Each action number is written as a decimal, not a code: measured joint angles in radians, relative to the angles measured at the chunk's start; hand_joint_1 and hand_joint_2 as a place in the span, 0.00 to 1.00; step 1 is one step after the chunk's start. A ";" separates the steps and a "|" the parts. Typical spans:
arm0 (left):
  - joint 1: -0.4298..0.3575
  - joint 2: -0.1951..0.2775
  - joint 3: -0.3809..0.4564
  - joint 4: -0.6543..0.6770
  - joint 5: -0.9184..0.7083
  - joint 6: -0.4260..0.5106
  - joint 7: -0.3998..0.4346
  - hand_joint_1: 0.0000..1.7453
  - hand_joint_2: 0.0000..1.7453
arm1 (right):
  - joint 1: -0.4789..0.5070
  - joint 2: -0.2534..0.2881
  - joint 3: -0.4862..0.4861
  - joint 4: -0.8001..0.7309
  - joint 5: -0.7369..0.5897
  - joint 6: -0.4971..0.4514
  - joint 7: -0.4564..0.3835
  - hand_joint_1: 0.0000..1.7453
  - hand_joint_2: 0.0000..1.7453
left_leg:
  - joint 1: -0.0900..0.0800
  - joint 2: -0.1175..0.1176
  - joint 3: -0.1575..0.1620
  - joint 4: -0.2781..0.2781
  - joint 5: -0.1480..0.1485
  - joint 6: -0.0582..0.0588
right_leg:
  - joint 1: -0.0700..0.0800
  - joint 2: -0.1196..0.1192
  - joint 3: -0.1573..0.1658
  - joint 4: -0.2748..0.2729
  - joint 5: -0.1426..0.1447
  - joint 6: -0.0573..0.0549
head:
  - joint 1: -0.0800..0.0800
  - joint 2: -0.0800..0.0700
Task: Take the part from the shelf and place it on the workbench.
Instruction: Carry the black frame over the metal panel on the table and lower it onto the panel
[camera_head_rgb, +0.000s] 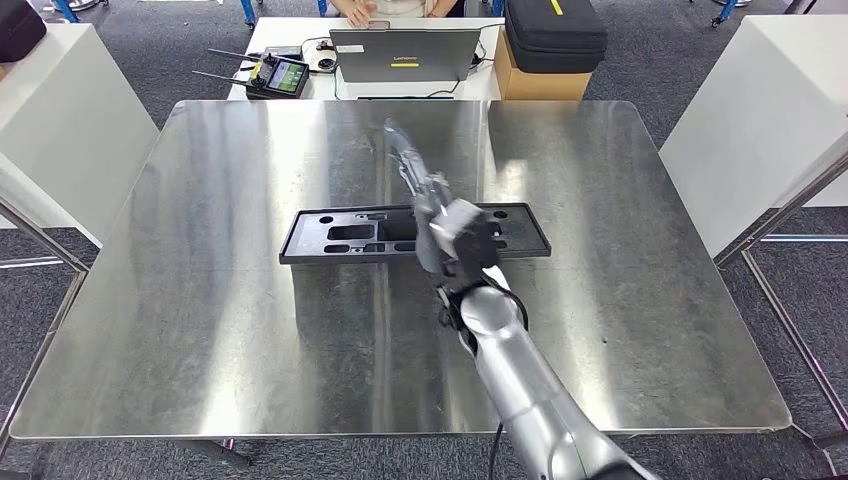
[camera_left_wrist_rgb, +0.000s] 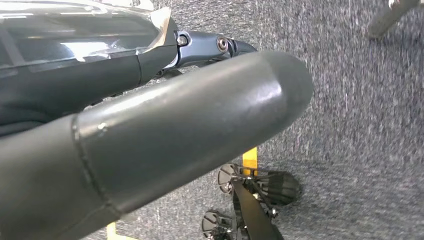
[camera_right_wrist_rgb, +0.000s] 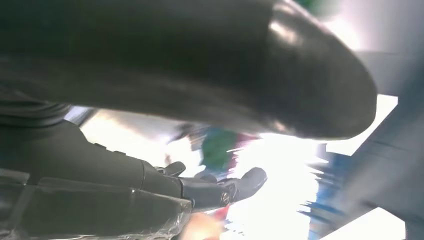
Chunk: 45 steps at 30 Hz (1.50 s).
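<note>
Brushed shiny metal workbench (camera_head_rgb: 200, 300), matt black plastic part (camera_head_rgb: 330, 235), rough grey carpet (camera_left_wrist_rgb: 360, 125), silver glossy arm (camera_head_rgb: 530, 390)

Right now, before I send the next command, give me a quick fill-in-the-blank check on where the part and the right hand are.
1. The black part lies flat on the ____ workbench.
2. The arm reaching over the part is the robot's ____ arm.
3. The right hand holds ____, its fingers stretched out past the part.
4. Beyond the workbench's far edge, a ____ stands open on a white table.

Missing words: metal; right; nothing; laptop
</note>
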 joint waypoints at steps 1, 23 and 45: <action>0.005 0.001 0.004 0.000 -0.001 0.000 -0.011 0.00 0.00 | 0.067 -0.022 -0.002 -0.102 -0.064 0.038 -0.027 0.00 0.00 | 0.000 -0.001 0.001 0.000 -0.002 0.000 | 0.000 -0.001 0.001 0.000 -0.001 0.000 | 0.000 0.000; -0.004 0.003 0.041 0.000 -0.036 0.059 -0.011 0.00 0.00 | 0.621 0.017 -0.459 -0.900 -0.401 0.503 -0.135 0.00 0.00 | -0.006 0.004 0.010 -0.004 -0.010 0.017 | -0.009 0.003 0.019 -0.011 -0.002 0.010 | -0.001 0.000; -0.028 -0.007 0.049 -0.001 -0.054 0.070 -0.002 0.00 0.00 | 0.615 0.000 -0.519 -0.872 -0.485 0.386 -0.077 0.00 0.00 | 0.026 0.011 -0.068 0.242 -0.163 -0.032 | -0.032 0.004 -0.026 0.000 0.051 0.003 | 0.007 0.000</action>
